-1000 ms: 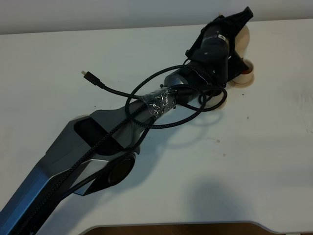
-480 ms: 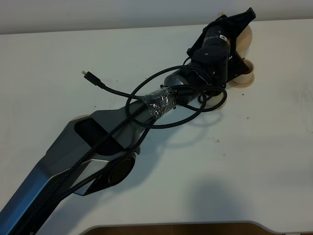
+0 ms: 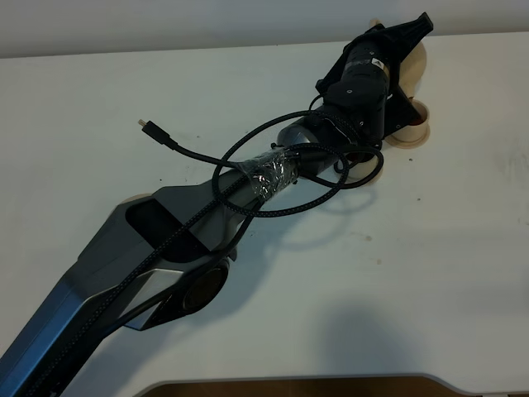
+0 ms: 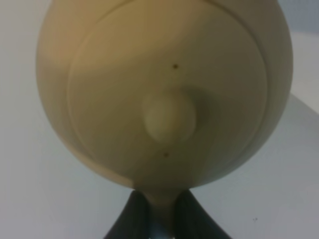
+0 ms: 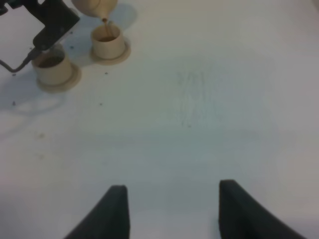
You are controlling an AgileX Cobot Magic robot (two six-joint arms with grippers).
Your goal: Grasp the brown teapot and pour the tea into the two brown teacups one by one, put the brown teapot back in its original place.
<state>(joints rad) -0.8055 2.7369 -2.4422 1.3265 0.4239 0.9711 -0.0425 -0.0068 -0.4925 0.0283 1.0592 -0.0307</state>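
The left gripper clamps the teapot, tilted over a teacup. A thin stream falls. The right gripper stands wide, holding nothing.

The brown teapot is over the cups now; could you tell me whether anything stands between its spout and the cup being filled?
Nothing visible does. In the right wrist view the brown teapot hangs tilted just above the cup, a thin stream of tea falling straight in. The second cup sits apart beside it.

Left arm over white table, apparently hiding teapot.
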